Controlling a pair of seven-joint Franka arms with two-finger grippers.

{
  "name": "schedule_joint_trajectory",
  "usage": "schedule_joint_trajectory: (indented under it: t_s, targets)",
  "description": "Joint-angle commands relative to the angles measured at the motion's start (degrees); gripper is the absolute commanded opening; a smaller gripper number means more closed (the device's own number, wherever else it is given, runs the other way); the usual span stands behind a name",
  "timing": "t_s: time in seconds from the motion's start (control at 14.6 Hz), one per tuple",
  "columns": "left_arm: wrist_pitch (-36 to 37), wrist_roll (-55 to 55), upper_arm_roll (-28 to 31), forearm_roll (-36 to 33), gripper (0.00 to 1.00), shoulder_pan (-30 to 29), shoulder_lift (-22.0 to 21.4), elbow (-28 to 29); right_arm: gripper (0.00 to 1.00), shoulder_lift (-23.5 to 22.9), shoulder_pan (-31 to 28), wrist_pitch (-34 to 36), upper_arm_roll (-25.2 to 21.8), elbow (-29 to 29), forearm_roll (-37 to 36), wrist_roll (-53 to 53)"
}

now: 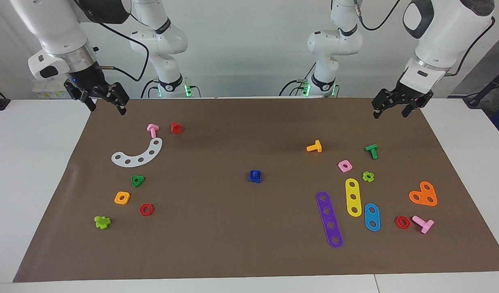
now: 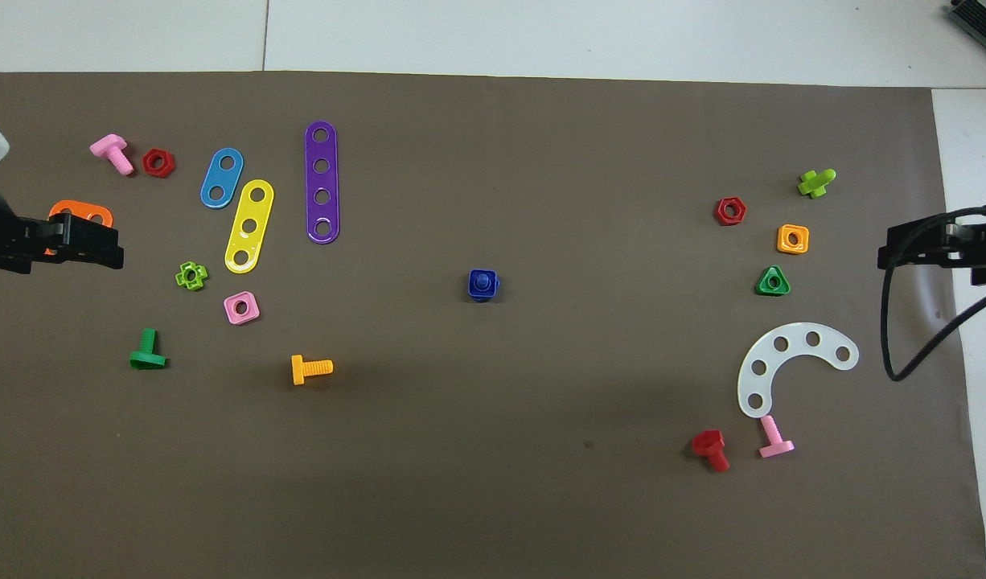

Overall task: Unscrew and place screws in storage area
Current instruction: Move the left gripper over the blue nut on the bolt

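Observation:
The dark-blue bolt sits joined with its blue square nut [image 1: 254, 176] in the middle of the brown mat, and the pair also shows in the overhead view [image 2: 482, 285]. Nothing touches it. My left gripper [image 1: 391, 114] is open and empty, raised at the left arm's end of the mat; in the overhead view [image 2: 83, 245] it covers part of an orange heart plate. My right gripper [image 1: 108, 109] is open and empty, raised at the right arm's end, also seen from overhead [image 2: 919, 245]. Both arms wait well away from the blue pair.
Toward the left arm's end lie an orange bolt [image 1: 314, 146], green bolt [image 1: 371, 151], pink square nut [image 1: 344, 165], and purple [image 1: 329, 219], yellow and blue strips. Toward the right arm's end lie a white curved plate [image 1: 138, 154], a pink bolt, a red bolt and several nuts.

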State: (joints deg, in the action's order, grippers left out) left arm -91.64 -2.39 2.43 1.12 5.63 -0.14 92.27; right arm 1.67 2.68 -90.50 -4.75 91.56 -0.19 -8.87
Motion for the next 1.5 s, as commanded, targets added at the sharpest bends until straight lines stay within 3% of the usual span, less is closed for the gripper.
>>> schedule_joint_trajectory:
  t_s: [0.0,0.61,0.89,1.16,1.43]
  targets:
    - [-0.20,0.80,-0.14,0.55,1.00,-0.53,-1.44,1.24,1.00,1.06,-0.30,-0.03,0.09,1.16,0.71,0.79]
    - [-2.04,0.54,-0.49,0.55,1.00,0.35,-2.32,3.61,1.00,1.06,-0.30,-0.03,0.09,1.16,0.71,0.87]
    - [-7.14,-2.26,-1.02,0.99,1.00,5.60,-3.20,8.45,1.00,1.15,-0.30,-0.03,0.09,1.16,0.71,0.87]
    - [-11.17,-4.45,-0.93,1.69,0.94,12.64,2.06,7.40,1.00,1.06,-0.30,-0.03,0.09,1.16,0.71,0.87]
    - [-21.45,-8.77,-0.93,5.90,0.96,18.53,9.09,5.99,1.00,1.06,-0.30,-0.03,0.09,1.16,0.71,0.87]
